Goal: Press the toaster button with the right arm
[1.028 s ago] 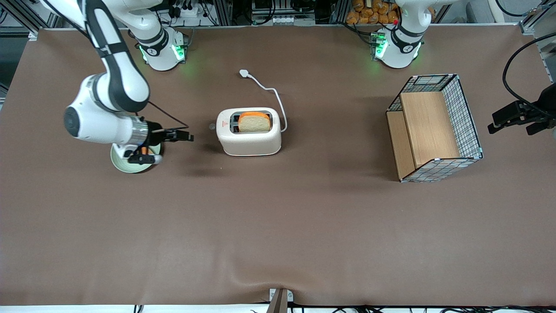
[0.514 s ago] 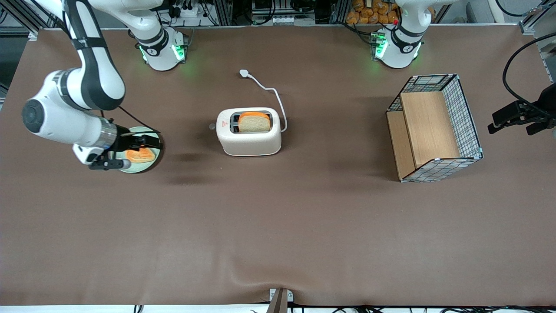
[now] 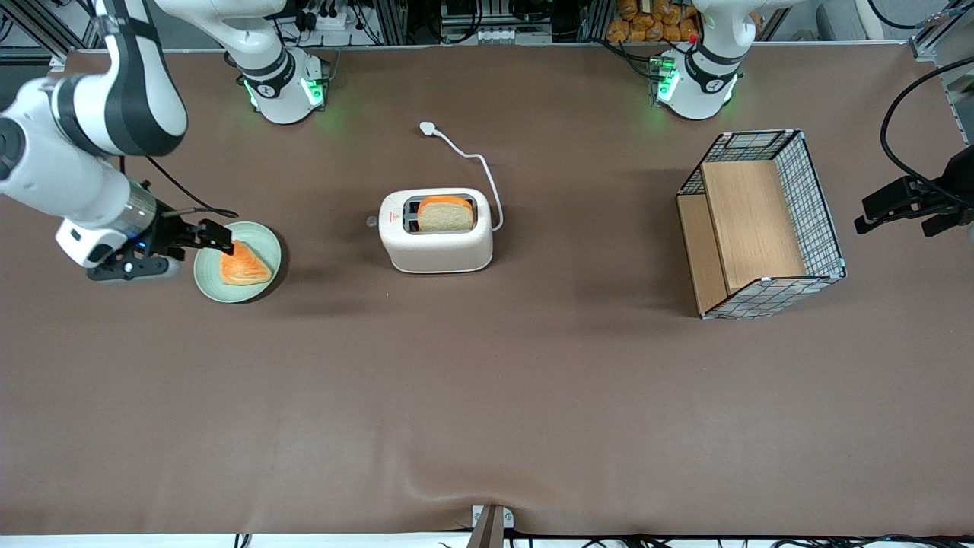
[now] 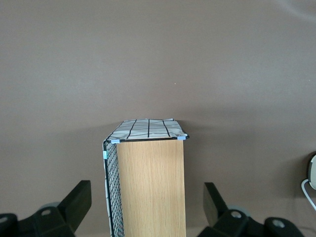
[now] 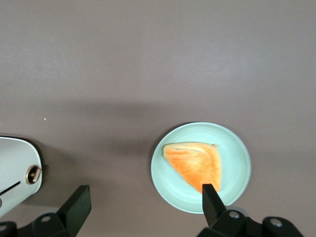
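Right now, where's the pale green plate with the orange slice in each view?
Front view: pale green round plate toward the working arm's end of the table, hand by its rim.
Right wrist view: plate in view.
Left wrist view: not in it.
Shared landmark: cream-white toaster.

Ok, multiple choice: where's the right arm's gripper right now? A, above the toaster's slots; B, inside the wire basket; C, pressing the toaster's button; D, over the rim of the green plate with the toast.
D: the gripper hangs over the green plate's rim beside the toast, well away from the toaster and its button.
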You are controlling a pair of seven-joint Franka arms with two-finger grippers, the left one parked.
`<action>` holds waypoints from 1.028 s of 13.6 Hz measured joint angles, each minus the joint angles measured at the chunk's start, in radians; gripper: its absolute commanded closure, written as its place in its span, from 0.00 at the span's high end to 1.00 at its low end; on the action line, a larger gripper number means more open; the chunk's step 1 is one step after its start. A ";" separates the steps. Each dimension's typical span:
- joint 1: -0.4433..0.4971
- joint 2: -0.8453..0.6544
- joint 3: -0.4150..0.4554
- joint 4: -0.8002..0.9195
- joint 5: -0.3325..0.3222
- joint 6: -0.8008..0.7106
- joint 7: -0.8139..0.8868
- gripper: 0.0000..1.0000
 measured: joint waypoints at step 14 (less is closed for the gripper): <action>-0.015 -0.057 0.000 0.372 -0.062 -0.455 0.121 1.00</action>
